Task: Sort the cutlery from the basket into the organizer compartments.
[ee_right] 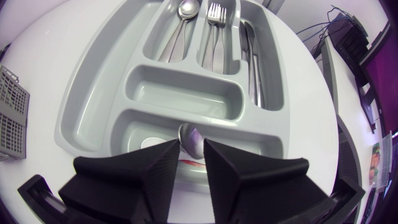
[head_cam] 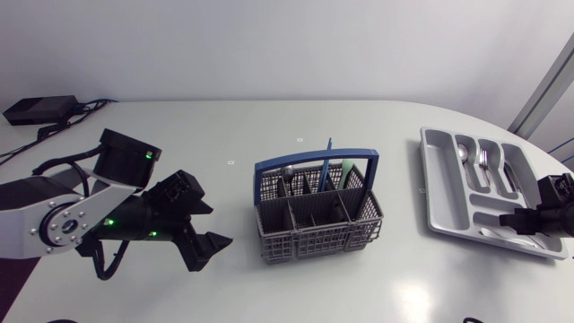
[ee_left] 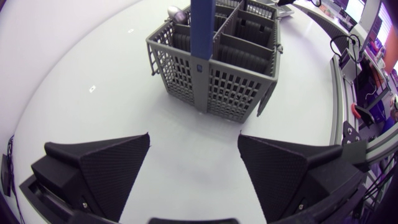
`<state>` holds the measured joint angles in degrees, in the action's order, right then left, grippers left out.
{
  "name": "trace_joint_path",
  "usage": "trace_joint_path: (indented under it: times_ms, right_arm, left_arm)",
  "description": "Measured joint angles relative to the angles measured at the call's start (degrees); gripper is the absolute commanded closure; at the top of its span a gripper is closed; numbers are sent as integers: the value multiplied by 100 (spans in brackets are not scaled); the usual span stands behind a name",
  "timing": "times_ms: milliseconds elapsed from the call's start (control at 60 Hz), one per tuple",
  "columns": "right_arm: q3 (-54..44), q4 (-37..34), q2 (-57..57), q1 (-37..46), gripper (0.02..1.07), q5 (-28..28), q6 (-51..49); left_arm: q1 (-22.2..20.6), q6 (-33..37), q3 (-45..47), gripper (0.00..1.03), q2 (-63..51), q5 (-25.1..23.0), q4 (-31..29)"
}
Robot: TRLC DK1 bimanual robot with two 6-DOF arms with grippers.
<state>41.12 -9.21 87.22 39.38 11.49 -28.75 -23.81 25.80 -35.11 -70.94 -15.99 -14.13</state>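
The grey wire basket (head_cam: 318, 215) with a blue handle (head_cam: 314, 161) stands mid-table and holds a few pieces of cutlery (head_cam: 327, 170) upright. The grey organizer (head_cam: 439, 184) lies at the right. My right gripper (ee_right: 191, 148) hovers over its nearest compartment, fingers a little apart and open. A small spoon (ee_right: 189, 137) with a reddish handle lies in that compartment, showing in the gap. Spoons (ee_right: 183, 15), forks (ee_right: 216, 18) and knives (ee_right: 252, 56) fill the far slots. My left gripper (ee_left: 194, 162) is wide open and empty, low over the table, short of the basket (ee_left: 217, 68).
The crosswise middle compartment (ee_right: 186, 93) of the organizer holds nothing. Bare white table (head_cam: 233, 296) surrounds the basket. The organizer sits close to the table's right edge. Cables and a black box (head_cam: 40, 109) lie at the far left corner.
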Motion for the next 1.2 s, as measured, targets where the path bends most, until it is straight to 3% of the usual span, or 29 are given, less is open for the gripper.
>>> trace_joint_path:
  times_ms: [217, 283, 550, 633, 683, 833, 1200]
  right_arm:
    - [-76, -162, -501, -131, 51, -20, 20]
    - [-76, -326, -903, -249, 44, -17, 59]
    - [-74, -629, -2203, -1469, 41, 203, 529]
    - [-70, -796, -2173, -1991, 40, 302, 684]
    - [-52, -931, -2094, -2251, 32, 535, 815]
    - [225, -1073, -1696, -2522, 23, 1364, 1270]
    - [555, -588, -1211, -3322, 23, 2024, 2083]
  left_arm:
    - [-142, -20, -170, 5, 120, 0, -223]
    - [-210, -26, -236, 5, 120, 0, -286]
    - [-588, -74, -374, 5, 118, 129, -363]
    - [-693, -125, -376, 5, 116, 131, -374]
    - [-772, -140, -385, 5, 114, 133, -404]
    - [-1073, -179, -396, 5, 76, 151, -404]
    - [-1773, -291, -459, 5, -245, 170, -254]
